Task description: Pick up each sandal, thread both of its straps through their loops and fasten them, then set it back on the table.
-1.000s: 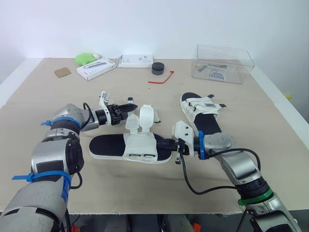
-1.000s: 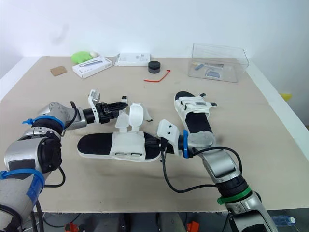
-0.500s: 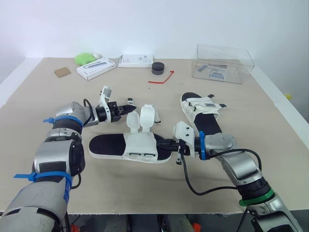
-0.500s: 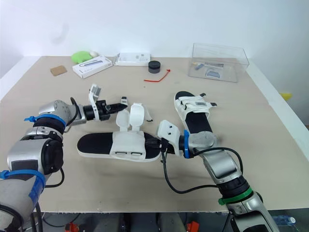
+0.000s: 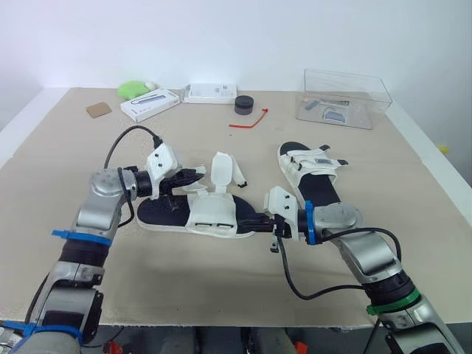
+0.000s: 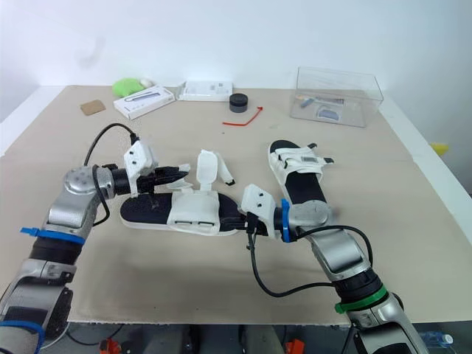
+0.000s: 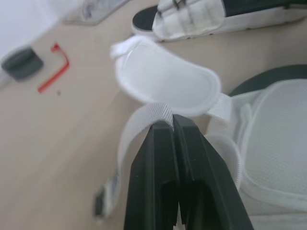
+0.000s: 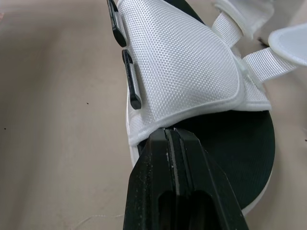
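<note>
Because the strap point(image 7: 143, 116) looks limp, the left end effector point(image 7: 172, 122) pinches it; the right end effector point(image 8: 175, 134) clamps the firmer sandal sole point(image 8: 235, 143).

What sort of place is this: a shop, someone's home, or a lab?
Most likely a lab or test room: a plain tan table against a bare white wall, two white sandals, and odd props like a clear plastic box.

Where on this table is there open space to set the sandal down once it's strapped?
Widest bare stretch: the near edge of the table, in front of the open sandal. Also free: right of the fastened sandal, before the clear box. Crowded: the back, by the white boxes, and between the sandals, at the right gripper.
</note>
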Motion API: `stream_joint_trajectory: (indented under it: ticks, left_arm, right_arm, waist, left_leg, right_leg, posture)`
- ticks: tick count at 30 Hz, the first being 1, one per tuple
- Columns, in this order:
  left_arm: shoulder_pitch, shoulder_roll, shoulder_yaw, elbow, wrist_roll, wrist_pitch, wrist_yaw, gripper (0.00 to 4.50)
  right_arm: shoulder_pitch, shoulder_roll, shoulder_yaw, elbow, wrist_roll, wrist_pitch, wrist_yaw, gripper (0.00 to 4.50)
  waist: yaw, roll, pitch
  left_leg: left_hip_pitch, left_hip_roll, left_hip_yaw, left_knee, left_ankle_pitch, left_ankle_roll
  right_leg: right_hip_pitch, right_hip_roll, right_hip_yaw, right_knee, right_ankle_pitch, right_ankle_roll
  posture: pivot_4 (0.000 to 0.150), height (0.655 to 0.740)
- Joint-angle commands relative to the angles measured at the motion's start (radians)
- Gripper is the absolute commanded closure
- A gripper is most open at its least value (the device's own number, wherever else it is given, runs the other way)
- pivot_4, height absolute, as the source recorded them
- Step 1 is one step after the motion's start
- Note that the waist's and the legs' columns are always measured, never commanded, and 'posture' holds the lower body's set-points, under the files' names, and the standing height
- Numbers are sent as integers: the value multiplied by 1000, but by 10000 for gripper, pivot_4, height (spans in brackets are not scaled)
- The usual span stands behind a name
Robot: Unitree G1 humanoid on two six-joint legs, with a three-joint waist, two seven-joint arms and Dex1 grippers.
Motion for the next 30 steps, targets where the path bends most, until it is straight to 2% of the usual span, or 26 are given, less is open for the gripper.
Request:
stream_joint_trajectory:
  ticks: [1,7,12,17,21,30]
  left_arm:
    - [-6,-1,-9,-45,7,-154,0,44157]
    - [27,35,-44,-53,47,-492,-33,44157]
    - [13,74,-78,33,87,-839,-40,44157]
    - [-36,95,-123,131,123,-1078,-14,44157]
    - [-58,106,-159,180,145,-1203,24,44157]
    - [-107,125,-193,255,199,-1301,128,44157]
  right_arm:
    - [-59,19,-9,6,7,-6,-3,45000]
    - [-90,33,3,41,-3,-20,7,45000]
    - [-88,36,15,45,-11,-22,16,45000]
    - [-89,33,-6,67,-1,0,13,45000]
    - [-84,4,-16,78,4,1,36,45000]
    - [-75,14,18,98,-25,-24,28,45000]
  waist:
    - [0,0,0]
    - [-1,0,0]
    - [-1,0,0]
    - [-1,0,0]
    - [-1,0,0]
    - [-2,0,0]
  left_leg:
    - [0,0,0,0,0,0]
    - [0,0,1,0,0,1]
    - [0,1,1,0,0,2]
    - [1,1,2,0,0,2]
    - [1,1,3,0,0,2]
    - [0,1,3,0,-1,4]
  right_leg:
    - [0,1,0,0,0,1]
    - [0,1,0,0,1,1]
    - [0,0,0,-1,1,1]
    - [0,1,-1,-1,1,1]
    - [0,1,0,-1,1,2]
    - [0,1,-1,-1,1,2]
  posture:
    - [1500,7400]
    - [1500,7400]
    - [1500,7400]
    - [1500,7400]
    - [1500,7400]
    - [1500,7400]
